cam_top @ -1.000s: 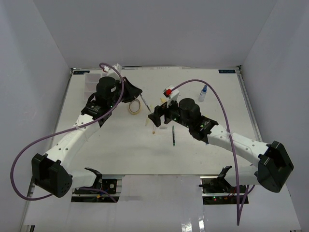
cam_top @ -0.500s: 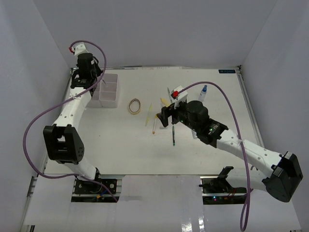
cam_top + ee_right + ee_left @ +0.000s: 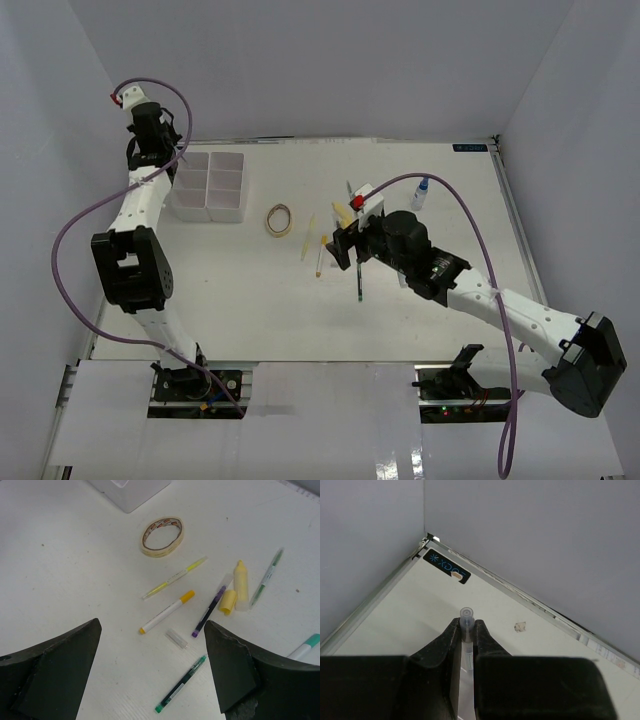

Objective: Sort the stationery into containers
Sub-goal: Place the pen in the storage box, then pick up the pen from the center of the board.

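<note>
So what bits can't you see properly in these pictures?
Left wrist view: the clear pen shows only its tip; the left end effector clamping it hides the rest.
Right wrist view: the teal-capped pen is cut by the right edge, the tray by the top edge.
Top view: the bottle is too small for detail; the right end effector hides whatever lies under it.

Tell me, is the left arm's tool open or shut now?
Shut. The left tool clamps a thin clear plastic pen between its black fingers.
</note>
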Controlling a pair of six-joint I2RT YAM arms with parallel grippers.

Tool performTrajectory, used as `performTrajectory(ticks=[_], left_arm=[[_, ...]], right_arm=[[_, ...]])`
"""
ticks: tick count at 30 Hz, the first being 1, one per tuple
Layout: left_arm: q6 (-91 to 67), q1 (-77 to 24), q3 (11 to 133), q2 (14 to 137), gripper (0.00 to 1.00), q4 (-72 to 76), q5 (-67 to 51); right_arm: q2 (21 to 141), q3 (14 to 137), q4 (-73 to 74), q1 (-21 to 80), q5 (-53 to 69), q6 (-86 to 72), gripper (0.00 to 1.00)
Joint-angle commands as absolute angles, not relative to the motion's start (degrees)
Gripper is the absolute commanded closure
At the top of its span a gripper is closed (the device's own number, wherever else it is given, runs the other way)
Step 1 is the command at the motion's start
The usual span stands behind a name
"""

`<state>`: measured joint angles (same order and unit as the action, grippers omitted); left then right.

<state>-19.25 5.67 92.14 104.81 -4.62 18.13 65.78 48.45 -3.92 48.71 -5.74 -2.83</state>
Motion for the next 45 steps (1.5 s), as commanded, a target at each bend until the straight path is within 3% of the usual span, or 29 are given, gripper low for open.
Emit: performTrajectory(ticks=[1,4,11,17,19,26,32,36,45], left_arm=[[-18.46,6.94,94.75,105.03,0.94,-1.14,17.14],[-19.25,7.21,93.08,106.26,0.93,1.57,16.7],[-20.65,7.38,92.72,110.82,0.79,3.96,12.31],[-21.53,7.38,93.95,112.68,0.53,2.82,11.07],[-21.71,7.38,93.78,111.89,0.38,2.38,10.55],[-21.71,7.21,93.43,105.21,0.19,-6.93,5.72],[-18.29,1.07,91.41,96.95,0.14,-18.01,1.67],[-15.38,-11.85,91.05,95.45,0.14,-24.33,2.81],[-13.89,-26.8,101.85,109.67,0.17,-40.06,7.2]], right_arm=[[66.09,47.46,-4.57,48.25,-4.92,-2.28,0.1],[66.71,47.64,-4.05,48.34,-4.22,-2.37,0.1],[66.71,47.72,-2.82,48.25,-3.87,-2.99,0.1],[65.04,46.94,-1.5,48.34,-4.04,-3.87,0.1],[64.17,46.5,-0.88,48.34,-4.22,-4.39,0.1],[60.91,45.35,1.74,48.34,-4.74,-7.47,0.1],[57.22,43.51,4.39,48.34,-7.29,-9.84,0.1],[54.59,42.1,6.67,48.25,-9.57,-11.86,0.1],[50.45,38.06,10.11,48.25,-11.51,-15.12,0.1]])
